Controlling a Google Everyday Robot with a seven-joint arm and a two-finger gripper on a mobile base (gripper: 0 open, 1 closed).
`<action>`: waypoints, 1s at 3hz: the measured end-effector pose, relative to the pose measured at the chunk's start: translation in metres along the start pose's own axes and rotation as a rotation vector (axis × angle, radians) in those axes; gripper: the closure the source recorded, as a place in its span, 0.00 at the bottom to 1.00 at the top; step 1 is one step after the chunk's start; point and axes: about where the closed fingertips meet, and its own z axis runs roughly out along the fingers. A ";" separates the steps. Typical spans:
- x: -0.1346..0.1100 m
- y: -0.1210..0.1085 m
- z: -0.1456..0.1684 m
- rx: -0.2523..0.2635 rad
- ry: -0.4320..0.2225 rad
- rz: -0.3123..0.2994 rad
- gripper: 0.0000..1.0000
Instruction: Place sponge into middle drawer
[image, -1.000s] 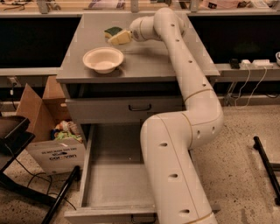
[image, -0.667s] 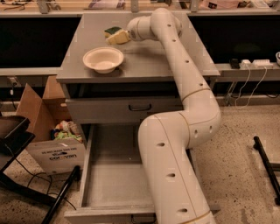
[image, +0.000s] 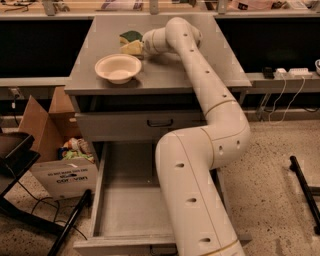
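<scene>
The sponge (image: 131, 43), pale yellow with a dark green layer, lies on the grey cabinet top (image: 165, 75) near its back, just behind the cream bowl (image: 118, 67). My gripper (image: 139, 47) is at the end of the long white arm, right at the sponge's right side and touching or nearly touching it. The middle drawer (image: 127, 202) is pulled wide open low in the view, with its flat grey floor bare. My arm's lower links cover the drawer's right part.
A shallower drawer with a black handle (image: 160, 122) is closed under the top. A cardboard box (image: 55, 160) with clutter stands left of the cabinet, beside a dark stand and cables (image: 30, 210). Dark shelving runs behind.
The wrist has shifted a little left and down toward the sponge. The sponge and the bowl stay where they were.
</scene>
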 end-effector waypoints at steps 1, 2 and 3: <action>-0.002 0.002 -0.001 -0.002 0.004 0.024 0.50; -0.002 0.002 -0.001 -0.002 0.004 0.024 0.73; -0.002 0.002 -0.001 -0.002 0.004 0.024 0.96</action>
